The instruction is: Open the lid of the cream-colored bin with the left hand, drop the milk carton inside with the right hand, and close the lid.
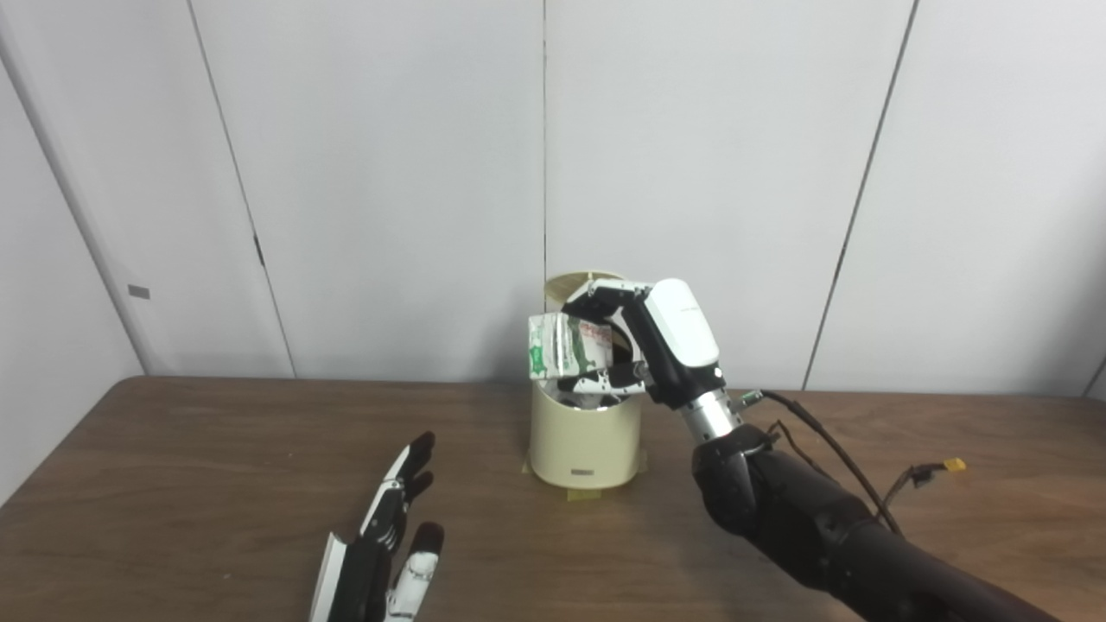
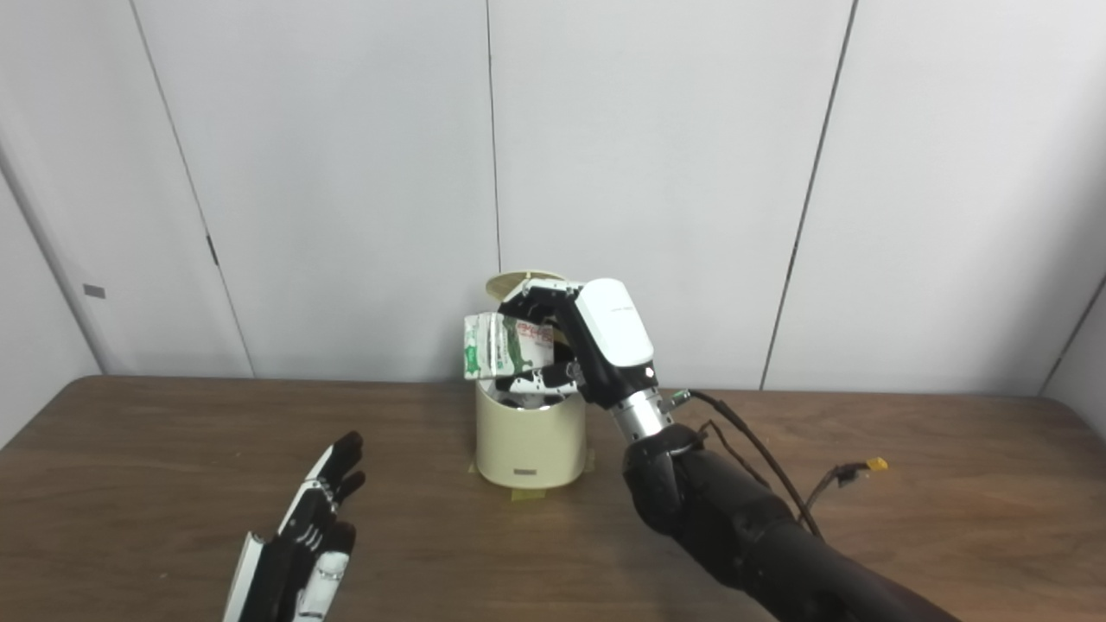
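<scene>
While the right hand (image 1: 644, 341) grips the milk carton (image 1: 566, 347) with fingers wrapped over its top and thumb under it, the carton lies on its side directly above the open mouth of the cream-colored bin (image 1: 586, 441), its green and white printed face turned toward the cameras. Behind the hand, the bin's round lid (image 1: 581, 283) stands tipped up at the back, only its upper edge showing past the fingers. That hand and its white back plate hide much of the bin's rim, so whether the carton touches the rim cannot be told. Low in the near left, well apart from the bin, the left hand (image 1: 384, 540) hovers over the table with fingers straight and spread a little, holding nothing. Strips of yellowish tape (image 1: 577, 493) show at the bin's base on the tabletop. Black cables (image 1: 825, 449) loop from the right wrist across the table, ending near a small yellow connector (image 1: 954, 465) lying to the right of the arm. The table (image 1: 216, 466) is dark brown wood grain, running the full width of both views, and the bin stands toward its far edge. Behind it rises a wall of pale grey panels (image 1: 389, 173) split by thin vertical seams, with a small grey tag (image 1: 138, 292) on the left panel.
</scene>
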Action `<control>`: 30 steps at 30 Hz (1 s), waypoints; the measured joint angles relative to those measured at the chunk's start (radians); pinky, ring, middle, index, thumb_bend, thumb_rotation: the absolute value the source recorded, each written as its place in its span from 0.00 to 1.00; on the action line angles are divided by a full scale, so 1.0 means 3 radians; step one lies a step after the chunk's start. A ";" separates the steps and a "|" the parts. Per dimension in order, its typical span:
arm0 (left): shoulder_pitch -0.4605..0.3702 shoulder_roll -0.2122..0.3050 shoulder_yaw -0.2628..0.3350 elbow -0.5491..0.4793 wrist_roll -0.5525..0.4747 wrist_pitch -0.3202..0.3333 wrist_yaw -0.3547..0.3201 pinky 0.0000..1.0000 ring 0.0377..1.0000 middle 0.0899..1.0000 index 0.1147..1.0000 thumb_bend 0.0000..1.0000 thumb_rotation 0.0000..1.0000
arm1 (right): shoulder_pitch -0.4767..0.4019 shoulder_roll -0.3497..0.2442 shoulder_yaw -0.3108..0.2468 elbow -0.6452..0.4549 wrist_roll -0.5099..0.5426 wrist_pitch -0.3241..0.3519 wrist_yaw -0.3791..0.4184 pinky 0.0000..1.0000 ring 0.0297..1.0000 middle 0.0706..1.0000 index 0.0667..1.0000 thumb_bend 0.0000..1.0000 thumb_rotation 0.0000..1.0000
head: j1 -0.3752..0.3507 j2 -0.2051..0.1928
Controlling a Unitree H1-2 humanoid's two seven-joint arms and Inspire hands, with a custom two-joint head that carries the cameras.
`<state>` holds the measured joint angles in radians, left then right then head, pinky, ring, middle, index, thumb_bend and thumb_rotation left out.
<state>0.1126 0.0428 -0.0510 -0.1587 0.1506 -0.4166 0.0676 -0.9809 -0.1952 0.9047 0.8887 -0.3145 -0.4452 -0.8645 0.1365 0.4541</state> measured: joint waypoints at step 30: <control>0.0003 0.0004 0.0007 -0.0004 -0.0062 0.0017 -0.0028 0.93 0.96 0.97 0.95 0.48 0.79 | 0.0124 0.0000 -0.0237 0.0057 0.0011 0.0000 0.0113 0.57 0.63 0.65 0.66 0.92 0.14 | 0.0005 0.0015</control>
<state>0.1135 0.0441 -0.0490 -0.1600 0.1322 -0.4117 0.0593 -0.9437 -0.1952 0.8335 0.9057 -0.3111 -0.4451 -0.8305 0.1381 0.4587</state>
